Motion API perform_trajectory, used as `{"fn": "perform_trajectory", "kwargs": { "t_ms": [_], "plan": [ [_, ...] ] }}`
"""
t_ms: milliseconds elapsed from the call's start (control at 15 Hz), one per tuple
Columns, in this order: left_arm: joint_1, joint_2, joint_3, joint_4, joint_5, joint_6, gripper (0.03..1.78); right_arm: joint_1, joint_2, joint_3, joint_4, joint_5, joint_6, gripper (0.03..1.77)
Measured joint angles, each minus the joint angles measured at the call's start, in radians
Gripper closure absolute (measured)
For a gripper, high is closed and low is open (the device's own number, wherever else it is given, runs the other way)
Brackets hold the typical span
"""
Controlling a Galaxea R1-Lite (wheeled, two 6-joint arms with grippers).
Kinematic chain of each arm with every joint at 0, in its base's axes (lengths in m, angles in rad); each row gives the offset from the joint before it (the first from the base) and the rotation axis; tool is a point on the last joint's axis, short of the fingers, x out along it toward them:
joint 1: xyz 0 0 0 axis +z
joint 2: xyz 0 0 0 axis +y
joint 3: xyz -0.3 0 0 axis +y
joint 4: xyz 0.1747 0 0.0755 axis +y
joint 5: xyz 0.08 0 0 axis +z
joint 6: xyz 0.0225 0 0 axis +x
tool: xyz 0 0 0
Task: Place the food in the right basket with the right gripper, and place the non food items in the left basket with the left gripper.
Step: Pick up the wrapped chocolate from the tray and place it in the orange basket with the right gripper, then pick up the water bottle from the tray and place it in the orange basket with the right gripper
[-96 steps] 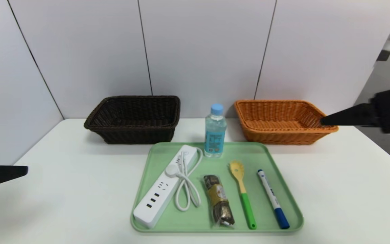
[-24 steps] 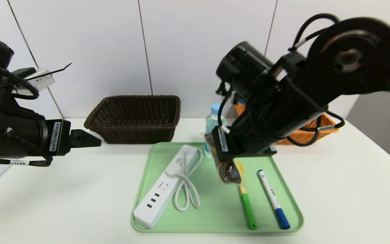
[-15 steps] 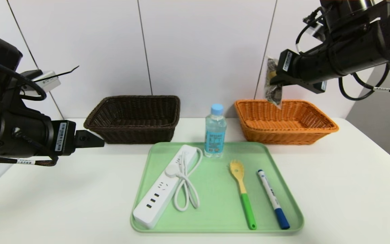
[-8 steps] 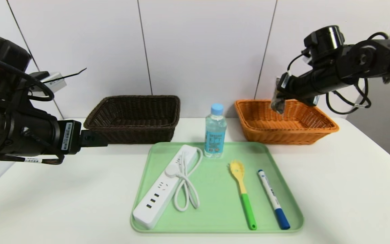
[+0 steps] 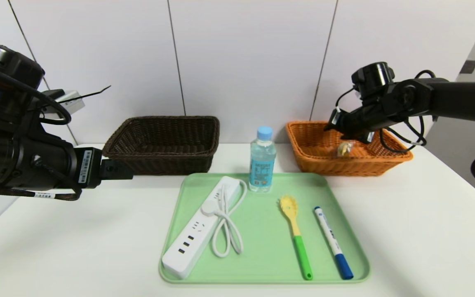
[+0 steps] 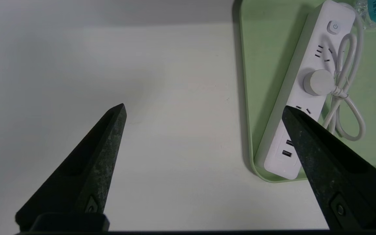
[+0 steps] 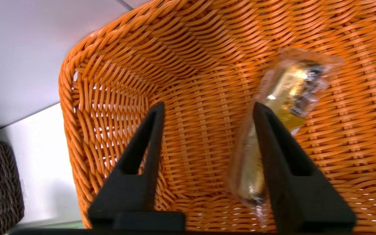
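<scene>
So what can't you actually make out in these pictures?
- Snack: the right wrist view shows it blurred and partly behind a finger of the right gripper, so its full outline in the orange basket is unclear.
- Water bottle: label print too small in the head view.
- Dark basket: its near wall hides the floor.
- Left gripper: open, beside the tray.

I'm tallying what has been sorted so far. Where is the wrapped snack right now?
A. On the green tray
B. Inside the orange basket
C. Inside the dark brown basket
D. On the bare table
B: the wrapped snack lies within the orange basket, just beyond the open right gripper.
</scene>
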Motion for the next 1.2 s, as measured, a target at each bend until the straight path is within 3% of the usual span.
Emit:
{"fn": "perform_trajectory", "kwargs": {
  "t_ms": [267, 533, 800, 1200],
  "plan": [
    [0.000, 0.000, 0.001, 0.000, 0.000, -0.001, 0.12, 0.004, -0.075, 0.000, 0.008, 0.000, -0.005, 0.52],
    [0.000, -0.001, 0.000, 0.000, 0.000, -0.002, 0.12, 0.060, -0.243, 0.003, 0.073, -0.003, -0.024, 0.35],
    [-0.001, -0.001, -0.004, -0.014, 0.002, -0.004, 0.12, 0.209, -0.440, 0.091, 0.176, -0.037, -0.037, 0.24],
    [-0.013, -0.016, 0.012, -0.036, 0.003, -0.012, 0.12, 0.460, -0.655, 0.489, 0.129, -0.180, -0.077, 0.16]
  ]
}}
